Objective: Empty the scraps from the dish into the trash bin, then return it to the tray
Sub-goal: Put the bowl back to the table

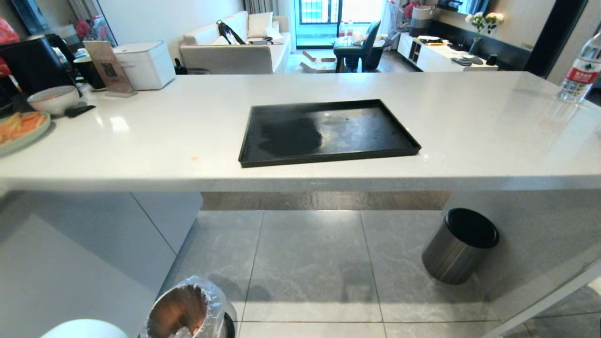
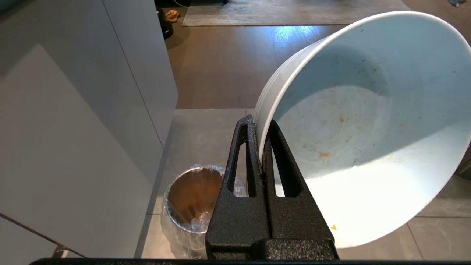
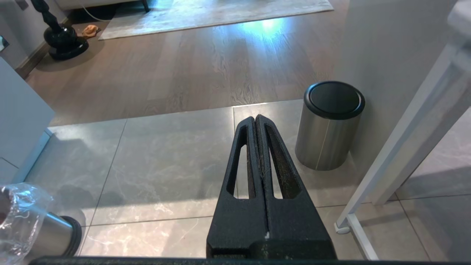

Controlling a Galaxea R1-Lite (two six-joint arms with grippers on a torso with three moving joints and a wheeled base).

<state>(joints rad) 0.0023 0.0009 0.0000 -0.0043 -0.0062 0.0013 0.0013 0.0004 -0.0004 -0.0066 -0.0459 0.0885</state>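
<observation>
The dish (image 2: 368, 132) is in your left gripper (image 2: 262, 147), whose two black fingers are clamped tight on the rim, one inside and one outside the wall. It hangs tilted on its side above the floor, near the bin (image 2: 191, 198) but not over its mouth. No scraps show inside, only a few orange flecks and smears on the glossy pale-blue bottom, so I judge the dumping done and the step in hand to be the return to the tray (image 1: 328, 131).

To do it well, level the dish before you lift it over the counter (image 1: 188, 141) edge. The glaze is slick and the grip is only a narrow pinch on a thin rim, so a fast swing could let it rotate between the fingers. Come in above the tray's low raised rim, then lower until the foot sits flat on the matte black surface before you let go. The tray lies bare and smudged at the middle of the counter, which leaves plenty of room; aim for its centre rather than an edge.

The bin is a shiny steel cylinder with crinkled clear film folded over its rim; it stands on grey stone tiles beside a smooth cabinet panel. Your right gripper (image 3: 262, 147) hangs idle over the tiles, fingers pressed together on nothing, with the black-topped bin (image 3: 331, 125) beyond it.
</observation>
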